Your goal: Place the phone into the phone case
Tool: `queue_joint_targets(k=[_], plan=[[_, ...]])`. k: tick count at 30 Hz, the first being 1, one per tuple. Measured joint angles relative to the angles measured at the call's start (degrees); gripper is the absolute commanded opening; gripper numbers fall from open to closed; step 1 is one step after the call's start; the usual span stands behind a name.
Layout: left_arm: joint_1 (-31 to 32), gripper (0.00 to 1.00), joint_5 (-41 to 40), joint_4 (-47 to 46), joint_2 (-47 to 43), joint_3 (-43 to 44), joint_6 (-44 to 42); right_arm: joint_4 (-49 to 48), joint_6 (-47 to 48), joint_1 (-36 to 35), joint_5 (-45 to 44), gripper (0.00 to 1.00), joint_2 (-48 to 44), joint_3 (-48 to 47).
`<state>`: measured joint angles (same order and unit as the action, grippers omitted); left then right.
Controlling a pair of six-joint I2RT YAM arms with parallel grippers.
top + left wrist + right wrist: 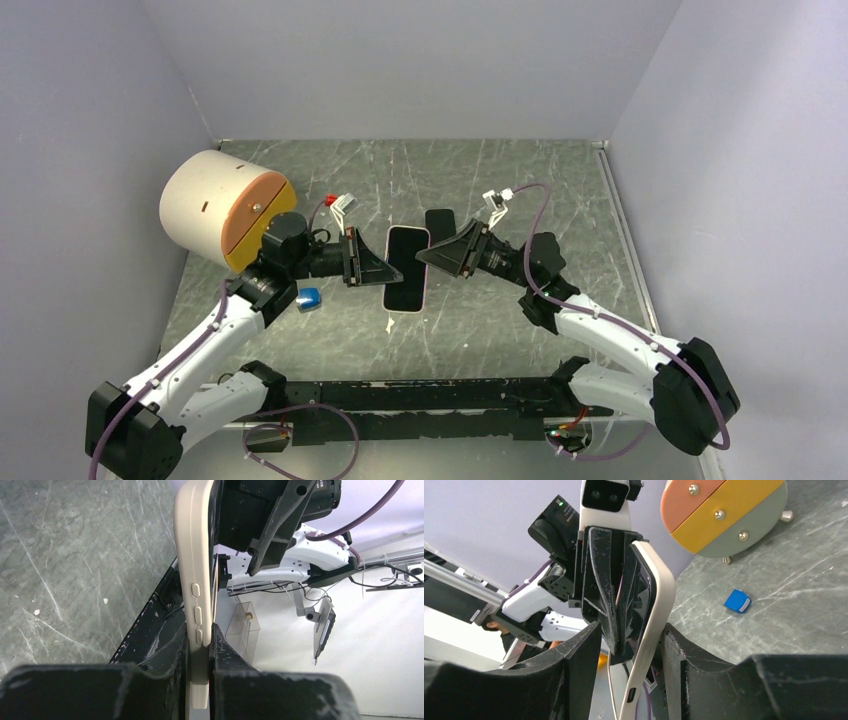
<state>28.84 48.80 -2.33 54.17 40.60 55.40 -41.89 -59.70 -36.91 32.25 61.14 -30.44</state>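
The pale beige phone case [422, 262] is held above the table's middle, with the black phone [405, 268] lying inside it, screen up. My left gripper [384, 265] is shut on the case's left edge; in the left wrist view its jaws [200, 632] pinch the beige edge [192, 560] by the side buttons. My right gripper [428, 256] is at the case's right side. In the right wrist view its jaws [631, 630] stand wide apart round the case [655, 605], which lies against the right finger [674, 645] with a gap to the left one.
A second black phone [438, 220] lies on the table just behind the held one. A beige drum with an orange and yellow face [225, 210] stands at the left. A small blue object [309, 297] lies by the left arm. Walls close in on three sides.
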Motion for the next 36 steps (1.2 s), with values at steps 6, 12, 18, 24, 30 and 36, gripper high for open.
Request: queue_joint_targets(k=[6, 12, 18, 24, 30, 36], plan=[[0.0, 0.03, 1.3, 0.0, 0.0, 0.0, -0.8, 2.4, 0.5, 0.6, -1.1, 0.46, -0.3, -1.5], [-0.1, 0.02, 2.0, -0.2, 0.0, 0.0, -1.7, 5.9, 2.3, 0.9, -2.3, 0.21, -0.3, -3.4], [-0.2, 0.02, 1.2, 4.1, 0.1, 1.1, -5.4, 8.5, 2.6, 1.0, -2.8, 0.0, -0.4, -3.6], [-0.2, 0.02, -0.7, 11.8, 1.2, 4.7, -9.7, 13.0, 3.5, 1.0, -3.2, 0.02, -0.4, -5.2], [0.0, 0.03, -1.6, 14.1, 1.2, 5.3, -10.8, 16.2, 3.4, 0.9, -3.0, 0.38, -0.4, -6.1], [0.1, 0.03, -2.2, 9.0, -1.4, 1.9, -5.8, 9.2, 0.8, 1.0, -0.5, 0.51, -0.3, -3.8]])
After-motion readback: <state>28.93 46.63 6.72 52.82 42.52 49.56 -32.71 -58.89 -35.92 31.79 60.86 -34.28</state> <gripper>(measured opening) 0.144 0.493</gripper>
